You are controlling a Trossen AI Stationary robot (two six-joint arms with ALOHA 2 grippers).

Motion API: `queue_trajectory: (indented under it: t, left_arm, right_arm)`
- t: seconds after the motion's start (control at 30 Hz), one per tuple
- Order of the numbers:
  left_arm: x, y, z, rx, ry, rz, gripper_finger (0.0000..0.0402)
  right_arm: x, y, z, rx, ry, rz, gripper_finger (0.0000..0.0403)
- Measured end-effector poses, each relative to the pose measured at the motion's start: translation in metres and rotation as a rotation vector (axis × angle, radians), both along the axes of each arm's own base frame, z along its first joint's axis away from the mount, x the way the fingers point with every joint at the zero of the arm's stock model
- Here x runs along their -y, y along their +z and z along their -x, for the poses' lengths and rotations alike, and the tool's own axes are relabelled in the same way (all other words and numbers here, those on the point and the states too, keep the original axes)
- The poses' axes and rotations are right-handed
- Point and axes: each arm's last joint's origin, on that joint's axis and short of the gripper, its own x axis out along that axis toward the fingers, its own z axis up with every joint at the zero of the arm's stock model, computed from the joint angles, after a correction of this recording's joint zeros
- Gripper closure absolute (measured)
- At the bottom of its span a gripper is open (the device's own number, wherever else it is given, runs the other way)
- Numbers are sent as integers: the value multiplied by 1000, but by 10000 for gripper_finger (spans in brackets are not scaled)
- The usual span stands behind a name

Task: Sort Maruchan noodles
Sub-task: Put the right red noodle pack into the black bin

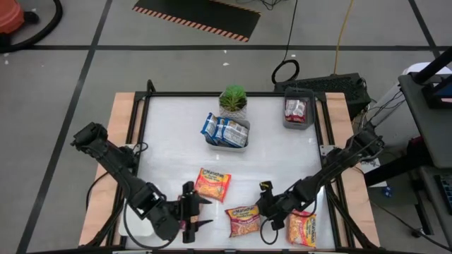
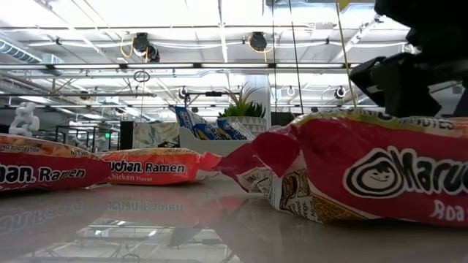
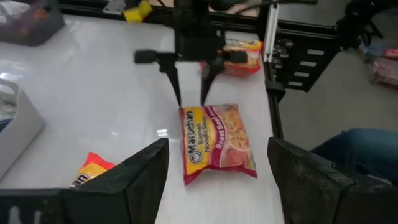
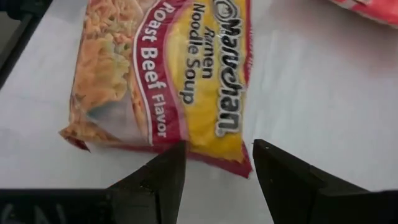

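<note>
Hard to count the blue-white packets [image 1: 224, 131] since they're stacked on edge in the white tray [image 1: 227, 144] mid-table, beside a small potted plant [image 1: 234, 99]; looks like three or four. The grey tray [image 1: 297, 115] at the far right corner holds red packets [image 1: 296, 109], number unclear. On the glossy white table [image 1: 169, 141] there are four loose crinkly flat plastic packets along the near side: an orange-red one [image 1: 212, 183], the roast beef packet [image 1: 244, 221] in pink-red with yellow, another pink-red one [image 1: 302, 228] partly under the right arm, and one mostly hidden under the left gripper. The right gripper [image 1: 268, 209] hangs just over the roast beef packet's edge, fingers parted with a gap and nothing between them. The left gripper [image 1: 200, 212] sits to that packet's left, fingers spread apart, gripping nothing. In the low view the packets are cut off at both edges.
</note>
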Motion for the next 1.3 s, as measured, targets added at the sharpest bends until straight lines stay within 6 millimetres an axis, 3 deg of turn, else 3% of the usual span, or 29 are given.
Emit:
queue_trajectory:
  t: [0.3, 0.8, 1.0, 1.3]
  left_arm:
    - [10, 0, 9, 2, -25, 0, 128]
    - [14, 0, 13, 14, -8, 15, 128]
    - [16, 0, 15, 15, -9, 30, 128]
    - [17, 0, 17, 15, -2, 49, 128]
  right_arm:
    - [-3, -21, -6, -39, -5, -4, 222]
    - [-12, -30, -16, 33, -35, -91, 228]
    - [-13, -35, -19, 43, -75, -110, 275]
    - [-15, -34, -20, 72, -90, -123, 390]
